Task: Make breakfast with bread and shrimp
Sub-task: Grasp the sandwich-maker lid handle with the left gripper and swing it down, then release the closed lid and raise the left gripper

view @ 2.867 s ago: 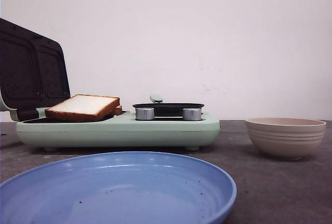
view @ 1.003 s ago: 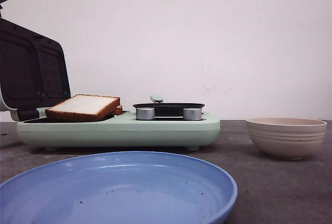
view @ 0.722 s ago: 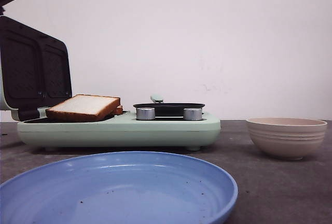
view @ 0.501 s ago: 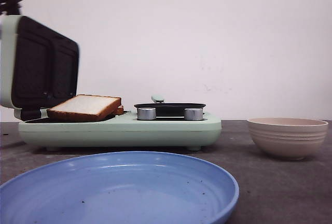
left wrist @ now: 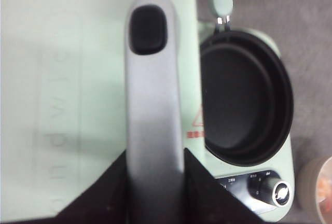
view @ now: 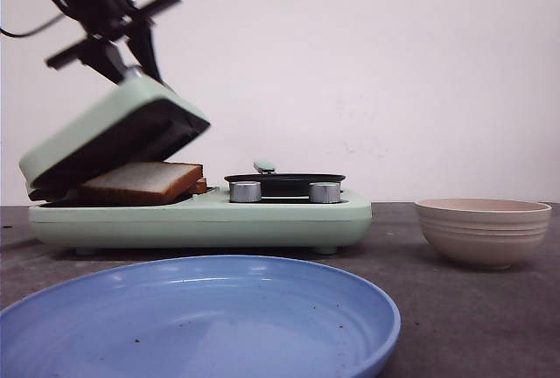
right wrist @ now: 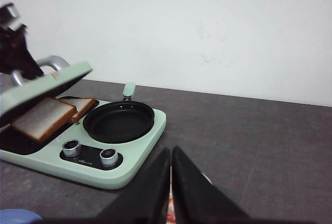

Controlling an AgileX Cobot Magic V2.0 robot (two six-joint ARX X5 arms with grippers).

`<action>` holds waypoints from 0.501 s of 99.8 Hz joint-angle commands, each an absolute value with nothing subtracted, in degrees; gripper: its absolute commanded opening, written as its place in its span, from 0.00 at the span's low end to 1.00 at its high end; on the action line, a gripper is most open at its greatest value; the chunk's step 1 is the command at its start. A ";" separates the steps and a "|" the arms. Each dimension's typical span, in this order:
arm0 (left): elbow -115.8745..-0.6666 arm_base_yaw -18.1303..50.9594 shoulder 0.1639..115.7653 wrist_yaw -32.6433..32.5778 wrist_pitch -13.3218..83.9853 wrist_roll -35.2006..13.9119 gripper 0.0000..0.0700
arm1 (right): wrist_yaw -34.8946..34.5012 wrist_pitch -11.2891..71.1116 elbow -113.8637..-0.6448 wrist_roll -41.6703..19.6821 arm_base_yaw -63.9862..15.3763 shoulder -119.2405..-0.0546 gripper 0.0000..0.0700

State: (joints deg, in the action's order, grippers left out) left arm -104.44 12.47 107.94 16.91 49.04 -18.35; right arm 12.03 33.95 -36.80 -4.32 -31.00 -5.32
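While your left gripper (left wrist: 154, 182) clamps the lid handle (left wrist: 153, 94), remember the bread (view: 140, 182) is soft; press gently. Your right gripper (right wrist: 170, 182) sits closed, empty.

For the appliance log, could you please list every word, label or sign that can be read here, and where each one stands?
Embossed lettering on the mint-green sandwich-maker lid: too faint and blurred to read.
Red warning triangle with red print on the mint-green lid beside the round black frying pan: unreadable.
White markings around the silver control knob: too small.
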 commanded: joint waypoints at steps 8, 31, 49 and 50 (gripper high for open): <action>-105.32 15.75 112.09 14.87 47.11 -13.96 0.00 | 12.08 33.52 -37.15 -3.86 -31.24 -5.48 0.00; -105.32 18.81 116.84 14.11 51.05 -13.98 0.24 | 11.90 33.52 -37.15 -5.08 -31.27 -5.48 0.00; -105.34 19.18 116.03 12.91 51.90 -13.98 0.68 | 11.81 33.52 -37.15 -6.02 -31.27 -5.48 0.00; -105.34 19.18 115.96 12.88 51.88 -13.98 0.68 | 11.81 33.52 -37.15 -6.02 -31.27 -5.48 0.00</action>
State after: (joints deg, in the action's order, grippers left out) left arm -105.58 18.72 113.40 13.43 49.82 -14.85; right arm 11.92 34.00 -36.80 -5.02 -31.00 -5.32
